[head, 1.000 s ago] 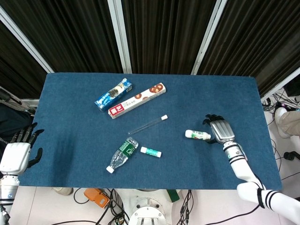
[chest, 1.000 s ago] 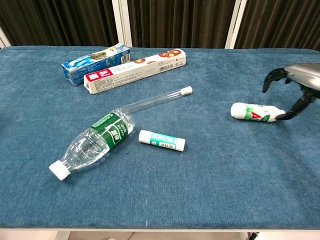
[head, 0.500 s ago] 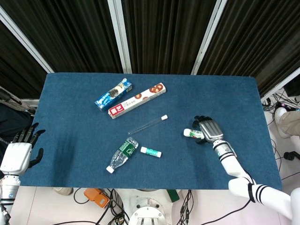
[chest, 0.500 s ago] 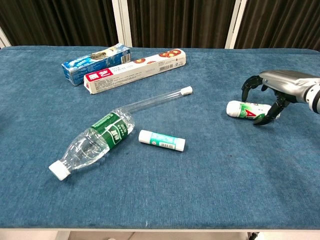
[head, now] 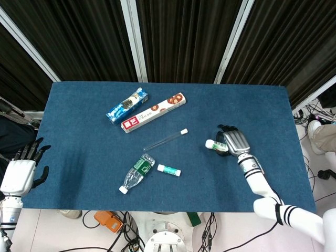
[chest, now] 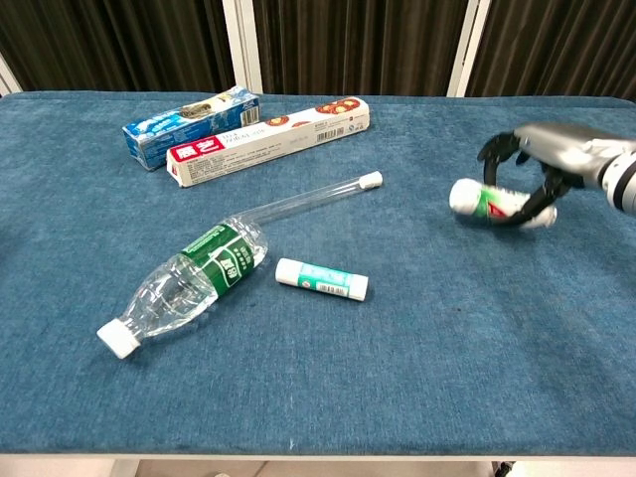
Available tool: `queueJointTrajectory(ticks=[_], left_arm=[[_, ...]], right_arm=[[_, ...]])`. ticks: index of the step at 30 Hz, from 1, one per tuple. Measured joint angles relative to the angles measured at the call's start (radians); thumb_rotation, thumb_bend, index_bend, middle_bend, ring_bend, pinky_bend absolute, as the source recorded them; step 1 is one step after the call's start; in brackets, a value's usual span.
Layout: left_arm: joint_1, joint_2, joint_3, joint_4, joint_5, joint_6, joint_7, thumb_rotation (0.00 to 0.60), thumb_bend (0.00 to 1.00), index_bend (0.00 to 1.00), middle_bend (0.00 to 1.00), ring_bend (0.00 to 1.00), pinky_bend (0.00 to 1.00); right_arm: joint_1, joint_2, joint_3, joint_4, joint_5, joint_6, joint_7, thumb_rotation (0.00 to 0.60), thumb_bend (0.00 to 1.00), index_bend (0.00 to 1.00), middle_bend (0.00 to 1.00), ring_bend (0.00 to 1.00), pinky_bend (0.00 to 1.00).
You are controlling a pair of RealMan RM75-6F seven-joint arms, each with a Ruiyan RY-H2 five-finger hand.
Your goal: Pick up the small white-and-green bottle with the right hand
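Observation:
The small white-and-green bottle (head: 214, 145) (chest: 483, 202) lies on its side in my right hand (head: 234, 142) (chest: 550, 159), at the right of the blue table (head: 79, 136). The fingers curl around it from above and behind, and its white cap end sticks out to the left. In the chest view it looks slightly blurred and a little above the cloth. My left hand (head: 19, 171) hangs off the table's left front corner, fingers apart, holding nothing.
A clear water bottle (head: 136, 174) (chest: 188, 284) and a small white-and-teal stick (head: 169, 170) (chest: 322, 279) lie at the front middle. A thin clear tube (head: 166, 139) (chest: 310, 199) lies behind them. A red-and-white box (head: 153, 112) and a blue box (head: 126, 105) sit further back.
My right hand moved left over the small bottle, closed its fingers around it, and shifted it slightly up and back. The left hand stayed still.

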Motion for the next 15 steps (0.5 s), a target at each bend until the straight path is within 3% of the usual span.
queueJointTrajectory(ticks=[2,4,6,15], left_arm=[[0.0,0.0,0.0,-0.001,-0.001,-0.001,0.002,0.6,0.45,0.17,0.01,0.03,0.13],[0.0,0.0,0.0,-0.002,-0.003,-0.002,0.004,0.6,0.45,0.17,0.0,0.03,0.13],[0.001,0.0,0.0,-0.005,-0.006,-0.003,0.007,0.6,0.45,0.17,0.0,0.03,0.13],[0.003,0.003,-0.001,-0.01,-0.016,-0.005,0.009,0.6,0.45,0.17,0.0,0.03,0.13]], right_arm=[[-0.001,0.002,0.014,-0.007,-0.017,0.033,0.041,0.6,0.52,0.71,0.29,0.37,0.34],[-0.001,0.001,0.027,-0.011,-0.035,0.065,0.084,0.6,0.53,0.71,0.39,0.49,0.49],[0.001,-0.003,0.043,-0.012,-0.059,0.098,0.137,0.6,0.54,0.71,0.44,0.55,0.57],[0.065,-0.015,0.146,-0.003,-0.085,0.158,0.239,0.6,0.54,0.73,0.49,0.59,0.61]])
